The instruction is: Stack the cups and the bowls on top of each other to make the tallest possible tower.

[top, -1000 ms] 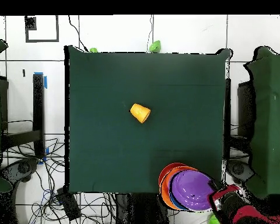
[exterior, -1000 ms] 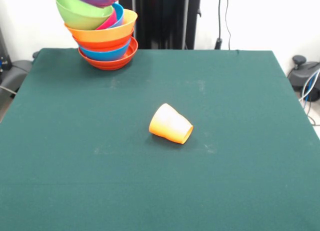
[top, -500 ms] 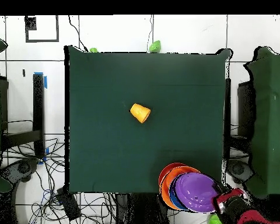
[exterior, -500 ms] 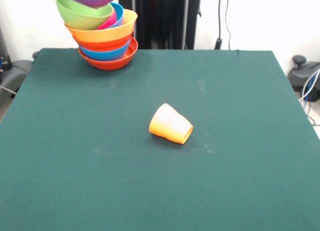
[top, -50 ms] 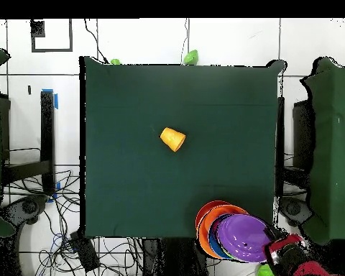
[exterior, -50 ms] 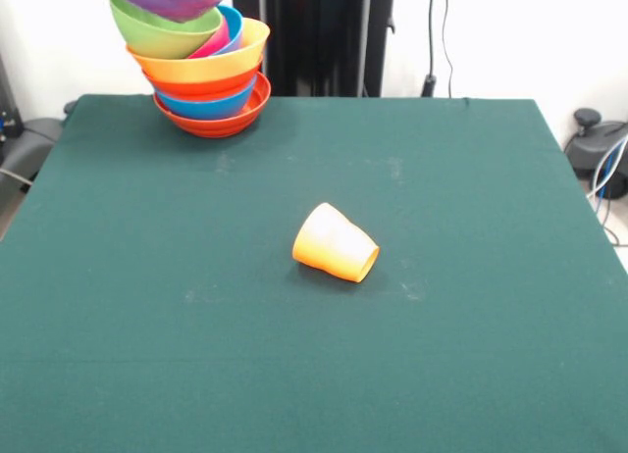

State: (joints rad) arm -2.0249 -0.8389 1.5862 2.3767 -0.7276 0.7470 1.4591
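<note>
The gripper (top, -50 ms: 282, 253) is seen just off the table's (top, -50 ms: 132, 180) corner, beside the purple bowl (top, -50 ms: 244, 238) topping the tower (exterior, -50 ms: 201, 75); its grip cannot be told. The cup (exterior, -50 ms: 335, 243) lies tipped mid-table, well apart.

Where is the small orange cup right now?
Front view: the orange cup lies on its side near the middle of the green table, alone, well apart from the bowl tower at the far-left corner.
</note>
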